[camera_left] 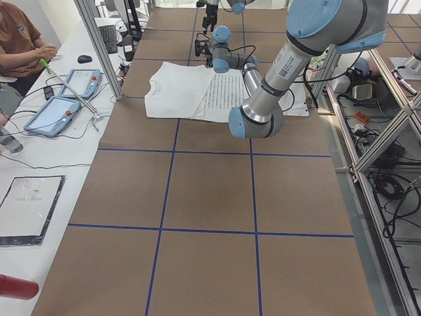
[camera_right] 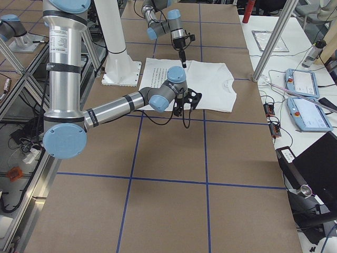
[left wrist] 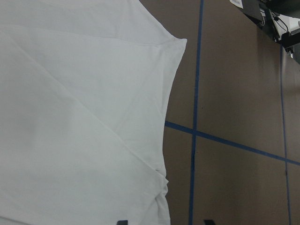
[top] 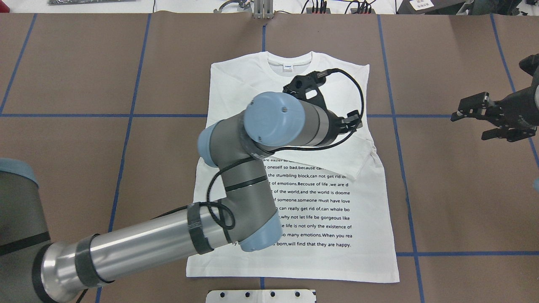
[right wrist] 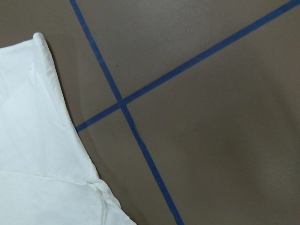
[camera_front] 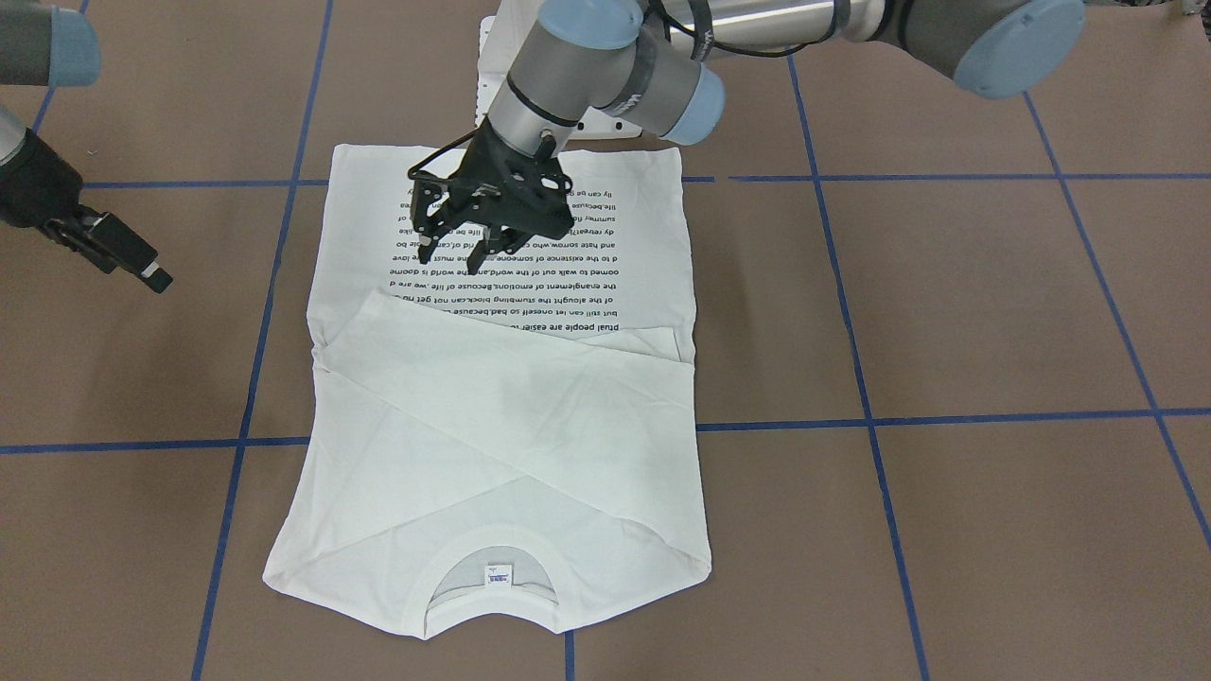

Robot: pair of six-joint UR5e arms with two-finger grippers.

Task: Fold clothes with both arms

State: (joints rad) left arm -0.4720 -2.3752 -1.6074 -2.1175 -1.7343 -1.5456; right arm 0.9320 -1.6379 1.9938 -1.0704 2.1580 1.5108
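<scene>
The white long-sleeved T-shirt point(camera_front: 511, 416) lies flat on the table with the text side up. Both sleeves are folded across the chest and the neck label point(camera_front: 498, 574) lies at the far end from the robot. It also shows in the overhead view point(top: 320, 202). My left gripper point(camera_front: 452, 255) hovers open and empty over the printed text, pointing down. Its wrist view shows the shirt's edge point(left wrist: 84, 117) below it. My right gripper point(top: 469, 125) is off the shirt's right side, raised, its jaws apart and empty. Its wrist view shows a shirt corner point(right wrist: 37, 154).
The brown table point(camera_front: 993, 312) carries a grid of blue tape lines. A white base plate point(top: 261, 296) sits at the robot's side of the shirt. A person point(camera_left: 23, 39) and tablets point(camera_left: 62, 108) are at a side desk beyond the table.
</scene>
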